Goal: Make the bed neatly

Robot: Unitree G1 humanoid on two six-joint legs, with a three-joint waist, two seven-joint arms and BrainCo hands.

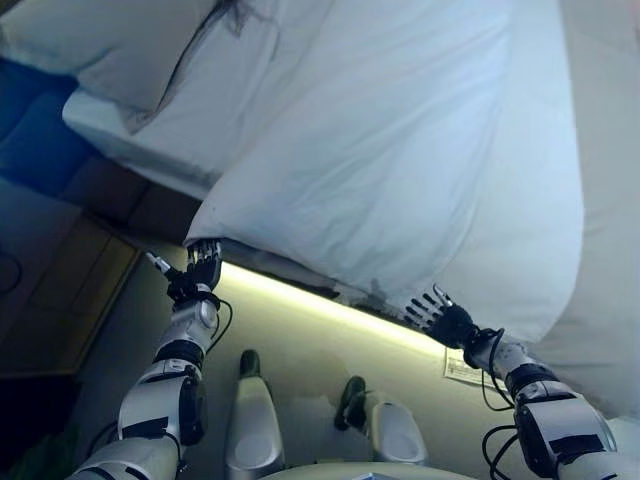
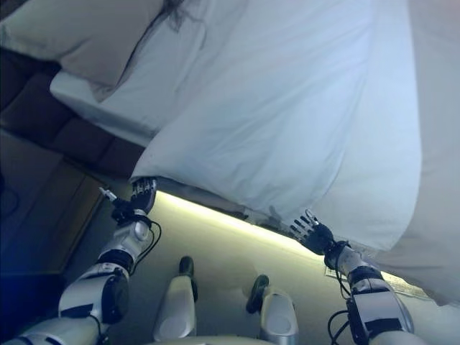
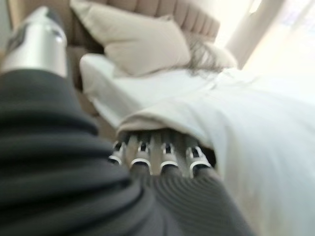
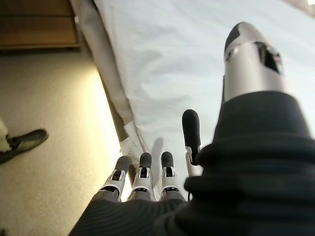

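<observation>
Along the near edge of the bed (image 1: 120, 130), my left hand (image 1: 203, 268) has its fingertips tucked under the white blanket's (image 1: 400, 170) corner, but it is open, not gripping. On the right, my right hand (image 1: 432, 312) is loose, fingers straight, just below the hanging edge. I should grab both spots, then pull evenly toward the pillow (image 1: 110, 45).

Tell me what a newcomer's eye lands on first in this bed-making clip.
The big white duvet fills most of the view, its edge hanging over the side of the bed. The left robot hand reaches under its corner, fingertips hidden by the cloth; the right robot hand hovers open at the hanging edge. A beige pillow lies at the headboard.
</observation>
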